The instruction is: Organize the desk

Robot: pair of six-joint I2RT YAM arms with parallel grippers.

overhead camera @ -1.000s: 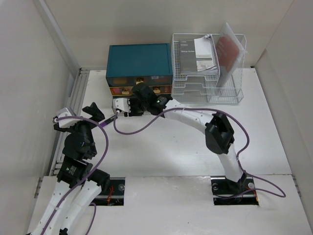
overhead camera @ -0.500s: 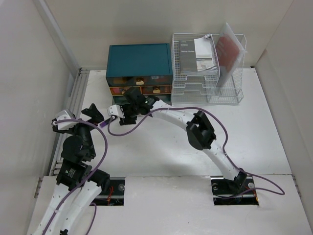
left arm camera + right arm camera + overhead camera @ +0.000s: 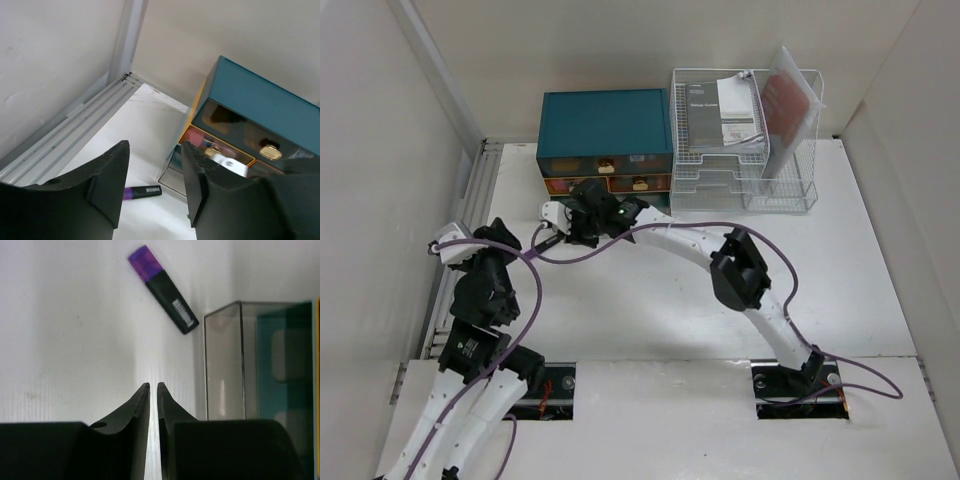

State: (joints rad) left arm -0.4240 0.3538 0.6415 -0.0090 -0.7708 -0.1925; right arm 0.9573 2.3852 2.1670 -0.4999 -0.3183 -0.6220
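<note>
A black highlighter with a purple cap (image 3: 162, 290) lies loose on the white desk (image 3: 650, 310), just left of a clear drawer (image 3: 225, 360) pulled out from the bottom of the teal chest. My right gripper (image 3: 153, 386) hovers a short way to the right of the pen, its jaws shut to a thin slit with nothing between them; from above it sits in front of the chest (image 3: 568, 225). My left gripper (image 3: 153, 150) is at the desk's left side (image 3: 505, 233), open and empty. Between its fingers I see the highlighter (image 3: 142, 191) lying farther off.
The teal drawer chest (image 3: 605, 125) stands at the back, its small upper drawers with gold knobs (image 3: 270, 151) shut. A white wire rack (image 3: 745, 140) with papers is to its right. A purple cable (image 3: 620, 250) loops over the desk. An aluminium rail (image 3: 65, 135) lines the left wall.
My right jaws have closed and that gripper has moved lower. The left jaws have narrowed and the left gripper has stayed in place. The highlighter lies free.
</note>
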